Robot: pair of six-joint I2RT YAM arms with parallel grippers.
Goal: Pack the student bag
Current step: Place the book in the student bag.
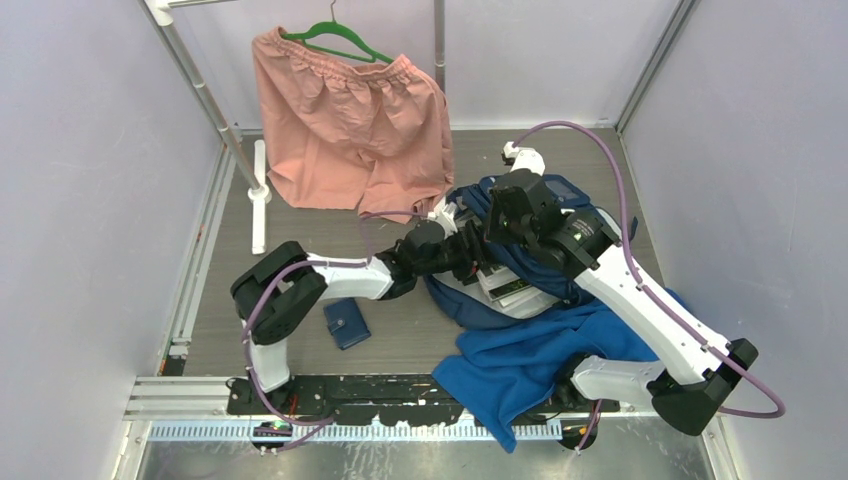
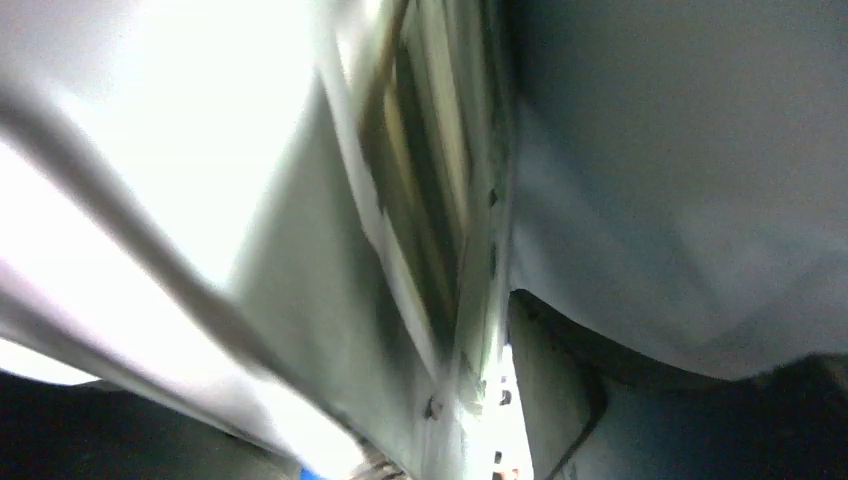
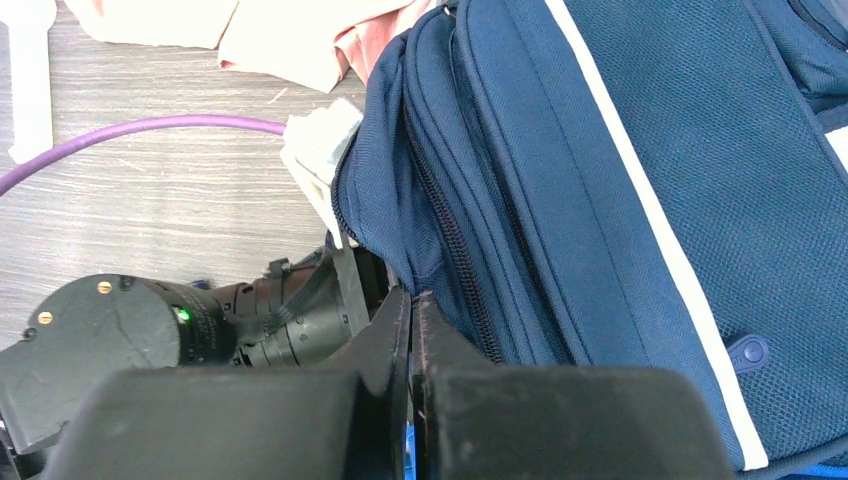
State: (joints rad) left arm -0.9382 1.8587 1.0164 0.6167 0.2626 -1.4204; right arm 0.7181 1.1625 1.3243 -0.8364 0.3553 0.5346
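The navy student bag (image 1: 455, 302) with white stripes lies at centre right of the table, its opening facing left. My right gripper (image 3: 413, 298) is shut on the fabric edge of the student bag (image 3: 620, 180) beside the zipper, holding the opening up. My left arm (image 1: 440, 250) reaches into that opening from the left, and its fingertips are hidden inside. The left wrist view is blurred. It shows pale flat book-like edges (image 2: 430, 200) and grey lining close up. The left jaws stand at least partly open, but I cannot make out how far or whether they are moving.
A royal-blue cloth (image 1: 530, 370) lies under the right arm at the near edge. A small navy wallet (image 1: 346, 323) rests by the left arm's base. Pink shorts (image 1: 350, 120) hang on a green hanger at the back, next to a white rack post (image 1: 258, 195).
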